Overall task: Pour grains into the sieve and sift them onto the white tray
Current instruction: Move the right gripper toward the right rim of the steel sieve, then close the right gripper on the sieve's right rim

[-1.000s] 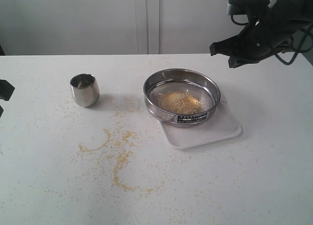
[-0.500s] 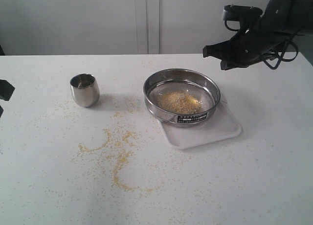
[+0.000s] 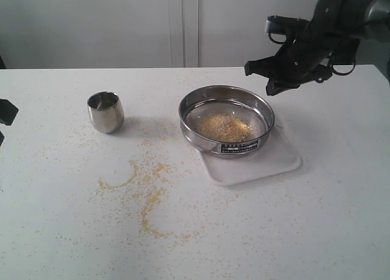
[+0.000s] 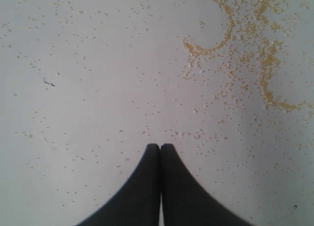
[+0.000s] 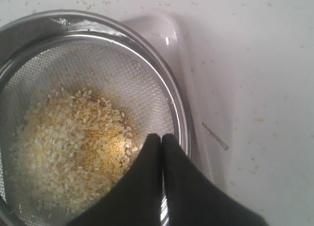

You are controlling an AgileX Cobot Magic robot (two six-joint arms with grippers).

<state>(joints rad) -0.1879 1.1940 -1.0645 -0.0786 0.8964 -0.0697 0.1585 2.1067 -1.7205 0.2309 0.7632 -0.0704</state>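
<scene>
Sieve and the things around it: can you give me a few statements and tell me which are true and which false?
1. The sieve rests on the white tray. True.
2. The sieve is empty. False: a heap of grains lies on its mesh.
3. The cup lies on its side. False: it stands upright on the table.
4. There are spilled grains scattered on the table. True.
5. The right tool is wide open. False: it is shut, holding nothing.
</scene>
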